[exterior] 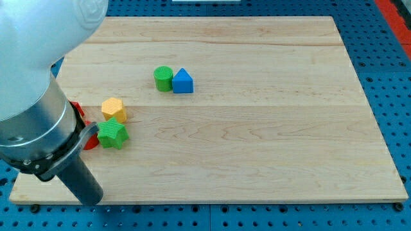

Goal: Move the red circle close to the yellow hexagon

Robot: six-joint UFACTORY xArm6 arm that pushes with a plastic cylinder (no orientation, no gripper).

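The yellow hexagon (113, 109) lies at the board's left side. Just below it, touching or nearly touching, lies a green star (113, 134). Red shows in two patches left of these: one (77, 110) beside the hexagon and one (91, 142) beside the star. My arm hides most of the red, so I cannot tell whether it is one block or two, nor its shape. A thin rod runs between the patches, and my tip (96, 131) ends well below the star, at the board's near edge.
A green circle (163, 78) and a blue triangle (183, 81) sit side by side, touching, above the board's middle. My arm's large body (38, 96) covers the left edge of the wooden board (257, 141).
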